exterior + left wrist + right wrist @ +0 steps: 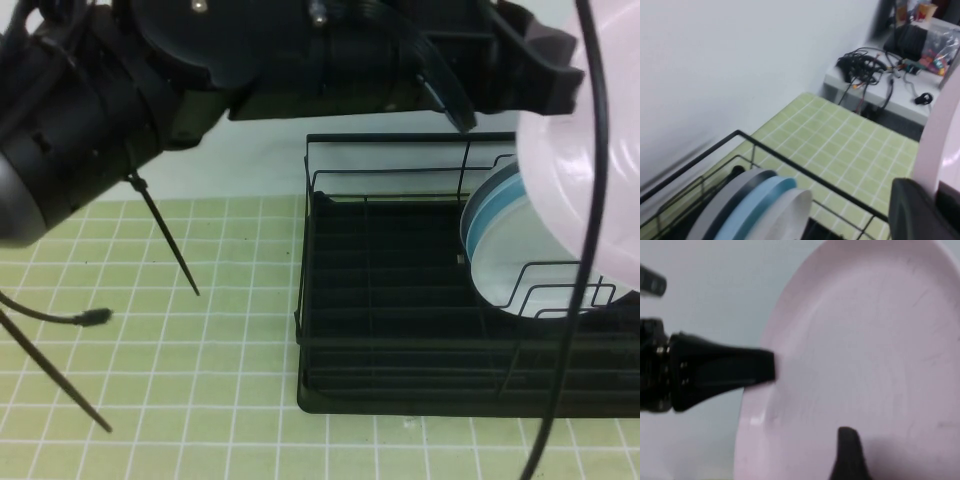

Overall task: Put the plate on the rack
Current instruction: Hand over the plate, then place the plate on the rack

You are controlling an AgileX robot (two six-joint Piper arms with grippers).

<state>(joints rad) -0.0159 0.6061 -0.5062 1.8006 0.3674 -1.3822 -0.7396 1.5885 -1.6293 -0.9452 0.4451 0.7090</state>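
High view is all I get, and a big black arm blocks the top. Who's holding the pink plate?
Observer: The left gripper is clamped on the rim of the plate. The right wrist view shows it.
Operator: Where's the other one?
Observer: The right gripper sits close against the plate's face.
Operator: What colours are the ones standing in the rack?
Observer: The left wrist view shows the standing plates edge on, with rims of grey, dark, light blue and white.
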